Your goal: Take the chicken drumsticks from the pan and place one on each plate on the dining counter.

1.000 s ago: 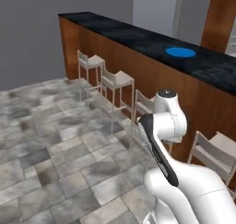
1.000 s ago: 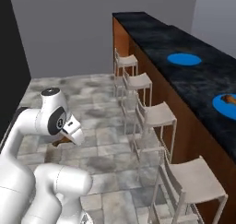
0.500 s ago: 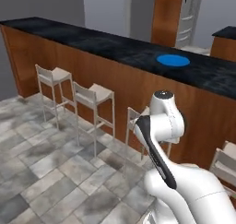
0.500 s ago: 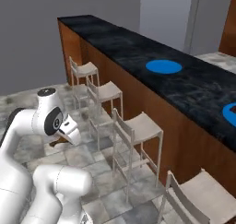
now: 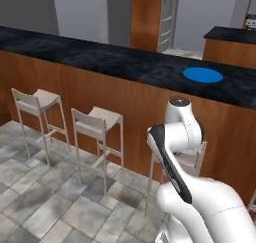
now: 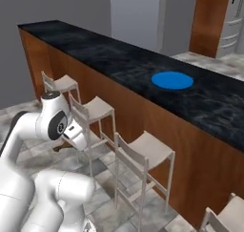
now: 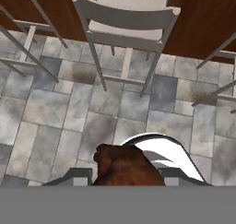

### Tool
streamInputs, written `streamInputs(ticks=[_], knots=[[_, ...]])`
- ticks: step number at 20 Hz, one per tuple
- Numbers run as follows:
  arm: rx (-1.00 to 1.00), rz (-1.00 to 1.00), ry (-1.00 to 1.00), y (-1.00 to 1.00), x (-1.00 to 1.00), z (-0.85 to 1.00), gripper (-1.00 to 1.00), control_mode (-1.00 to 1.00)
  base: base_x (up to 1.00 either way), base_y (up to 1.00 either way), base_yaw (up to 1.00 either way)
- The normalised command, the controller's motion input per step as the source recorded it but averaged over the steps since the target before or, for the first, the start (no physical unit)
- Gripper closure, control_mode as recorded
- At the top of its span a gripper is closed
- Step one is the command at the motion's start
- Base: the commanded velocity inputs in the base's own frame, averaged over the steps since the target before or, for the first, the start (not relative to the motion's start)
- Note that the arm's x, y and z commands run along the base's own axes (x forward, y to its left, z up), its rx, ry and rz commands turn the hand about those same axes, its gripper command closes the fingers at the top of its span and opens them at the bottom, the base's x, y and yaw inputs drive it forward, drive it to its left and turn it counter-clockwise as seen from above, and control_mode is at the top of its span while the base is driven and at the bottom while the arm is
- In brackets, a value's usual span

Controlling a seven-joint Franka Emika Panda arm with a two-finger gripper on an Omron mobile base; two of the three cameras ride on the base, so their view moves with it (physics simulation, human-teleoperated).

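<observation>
In the hand view my gripper (image 7: 126, 176) is shut on one orange-brown chicken drumstick (image 7: 123, 164), whose meaty end bulges between the fingertips, high above the tiled floor. From the right base view the hand (image 6: 76, 133) hangs low beside the arm, in front of the stools. One bright blue plate (image 5: 202, 75) (image 6: 172, 80) lies bare on the black marbled dining counter (image 5: 100, 57) (image 6: 95, 49), beyond the arm. The pan is out of view.
Pale stools (image 5: 97, 119) (image 6: 145, 150) stand in a row along the counter's wood front; one (image 7: 126, 20) is right ahead of the hand. Grey tiled floor (image 5: 45, 202) lies open to the left. A second wooden counter (image 5: 230, 34) stands behind.
The whole picture has shifted: the base has turned towards the dining counter, which now lies square ahead with the plate closer. The gripper's hold on the drumstick is unchanged.
</observation>
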Motion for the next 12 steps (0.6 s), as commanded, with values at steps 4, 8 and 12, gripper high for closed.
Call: streamInputs(ticks=[4, 8, 12], knots=[[0.0, 0.0, 0.0, 0.0, 0.0, 0.0, 1.0, 1.0, 0.7, 0.03, -0.23], [0.0, 0.0, 0.0, 0.0, 0.0, 0.0, 1.0, 1.0, 0.54, 0.0, -0.28], [0.0, 0.0, 0.0, 0.0, 0.0, 0.0, 1.0, 1.0, 0.35, -0.02, -0.26]])
